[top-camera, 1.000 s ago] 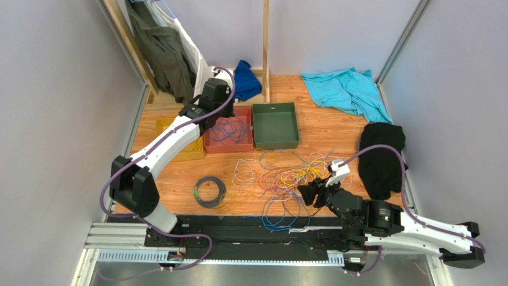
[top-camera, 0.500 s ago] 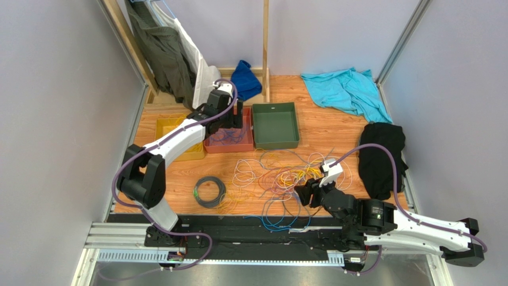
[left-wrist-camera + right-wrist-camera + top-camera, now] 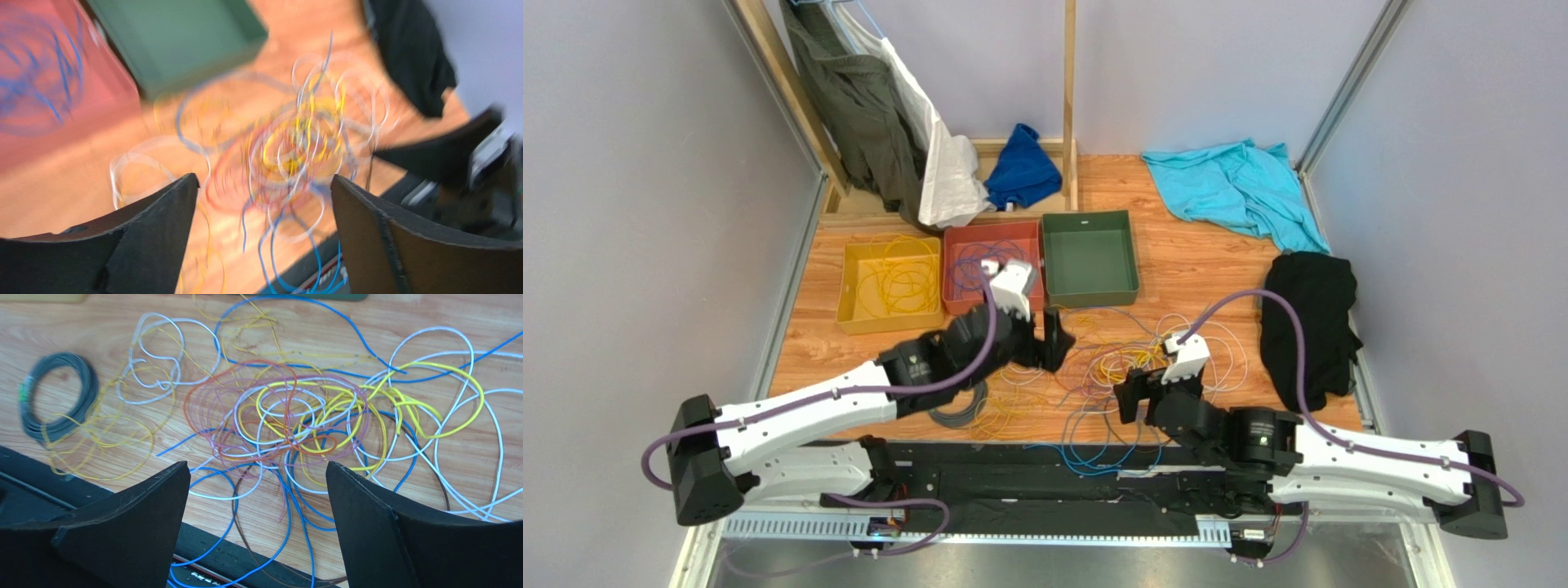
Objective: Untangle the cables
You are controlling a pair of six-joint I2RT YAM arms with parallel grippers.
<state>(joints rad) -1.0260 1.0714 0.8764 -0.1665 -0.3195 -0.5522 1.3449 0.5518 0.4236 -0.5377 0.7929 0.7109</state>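
- Top view: tangled cables [image 3: 1112, 365] in yellow, blue, white and orange lie on the wooden table [image 3: 1210, 276].
- The left gripper [image 3: 1048, 343] hovers at the tangle's 9 o'clock, and the right gripper [image 3: 1136, 398] at its 6 o'clock.
- This view shows the yellow tray [image 3: 844, 288], red tray [image 3: 949, 276] and green tray [image 3: 1087, 295], spanning 10 to 12 o'clock.
- Right wrist view, sharp: fingers [image 3: 123, 520] spread wide and empty. A black coil [image 3: 58, 398] with a green tag lies at 9 o'clock.
- Left wrist view, blurred: fingers [image 3: 153, 239] spread wide and empty above the tangle.
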